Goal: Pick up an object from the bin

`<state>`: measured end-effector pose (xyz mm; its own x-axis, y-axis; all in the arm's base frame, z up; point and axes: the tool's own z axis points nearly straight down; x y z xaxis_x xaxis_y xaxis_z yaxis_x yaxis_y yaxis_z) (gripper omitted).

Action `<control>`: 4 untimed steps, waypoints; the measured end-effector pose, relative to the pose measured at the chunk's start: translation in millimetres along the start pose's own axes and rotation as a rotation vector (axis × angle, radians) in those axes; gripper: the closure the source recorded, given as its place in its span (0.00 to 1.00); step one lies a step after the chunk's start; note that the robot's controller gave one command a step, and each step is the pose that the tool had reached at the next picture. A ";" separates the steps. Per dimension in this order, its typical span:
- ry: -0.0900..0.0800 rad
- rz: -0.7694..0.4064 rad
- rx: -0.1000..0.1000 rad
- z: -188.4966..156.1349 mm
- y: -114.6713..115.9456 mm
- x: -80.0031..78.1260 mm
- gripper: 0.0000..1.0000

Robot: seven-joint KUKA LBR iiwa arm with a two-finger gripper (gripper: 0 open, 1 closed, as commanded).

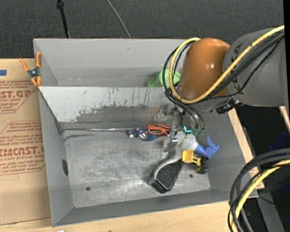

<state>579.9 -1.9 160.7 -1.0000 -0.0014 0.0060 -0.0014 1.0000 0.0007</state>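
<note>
The gripper [177, 133], open or closed I cannot tell, is hanging low in the right half of the grey bin [89, 165], sitting just beside an orange-handled tool [158, 130] and over a small heap where a black-headed brush [166, 175], a yellow piece [188, 156] and a blue piece [209, 147] are lying together.

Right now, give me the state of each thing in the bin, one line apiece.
gripper: down in the bin, over the cluster at its right.
black-headed tool: lying flat, handle toward the gripper.
yellow piece: lying by that handle.
blue piece: lying right of the yellow piece.
orange-handled tool: lying flat, left of the gripper.
green thing: at the back wall, partly hidden by the arm.
</note>
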 end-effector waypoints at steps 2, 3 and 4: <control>-0.009 0.022 -0.001 -3.2 -1.5 -4.1 0.00; -0.013 0.052 -0.001 64.8 -25.9 -13.3 0.00; -0.011 0.275 0.000 85.3 -11.5 -11.7 0.00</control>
<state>591.1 -13.3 75.3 -0.9627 0.2705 -0.0050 0.2706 0.9627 0.0001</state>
